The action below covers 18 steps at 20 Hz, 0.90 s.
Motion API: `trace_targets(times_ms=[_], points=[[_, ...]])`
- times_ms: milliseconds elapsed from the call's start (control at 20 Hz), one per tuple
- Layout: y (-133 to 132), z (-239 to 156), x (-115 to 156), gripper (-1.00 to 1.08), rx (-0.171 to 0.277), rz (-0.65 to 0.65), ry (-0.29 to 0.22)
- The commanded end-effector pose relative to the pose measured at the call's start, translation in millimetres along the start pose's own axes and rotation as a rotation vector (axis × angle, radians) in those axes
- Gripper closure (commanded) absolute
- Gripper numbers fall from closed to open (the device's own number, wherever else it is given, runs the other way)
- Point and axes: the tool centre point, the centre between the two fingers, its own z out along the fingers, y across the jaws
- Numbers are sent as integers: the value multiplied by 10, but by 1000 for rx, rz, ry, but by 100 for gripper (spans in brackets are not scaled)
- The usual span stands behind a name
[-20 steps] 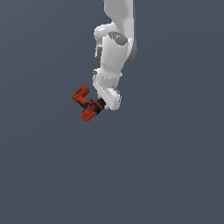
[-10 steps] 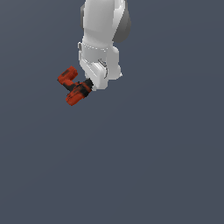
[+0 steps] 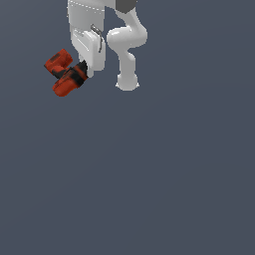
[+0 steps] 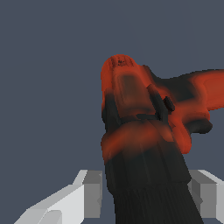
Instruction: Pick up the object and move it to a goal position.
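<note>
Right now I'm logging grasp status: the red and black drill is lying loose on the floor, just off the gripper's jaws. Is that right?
Not quite. The red and black drill is not lying loose: the wrist view shows its black middle clamped between the gripper jaws, and the exterior view shows it carried at the arm's end.

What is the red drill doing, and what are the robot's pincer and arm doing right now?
Drill: held by its black middle, red ends sticking out to the exterior view's left.
Pincer: shut on the drill, one finger on each side.
Arm: at the top of the exterior view, carrying the drill.
</note>
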Motion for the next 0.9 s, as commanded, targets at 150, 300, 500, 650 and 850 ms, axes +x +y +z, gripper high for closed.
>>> trace_targets(times_ms=[150, 300, 500, 650, 850], points=[[144, -388, 242, 108, 5, -1, 3], [192, -525, 328, 108, 5, -2, 4], [229, -636, 403, 108, 5, -3, 5], [241, -668, 427, 108, 5, -3, 5], [241, -646, 411, 108, 1, -3, 2]])
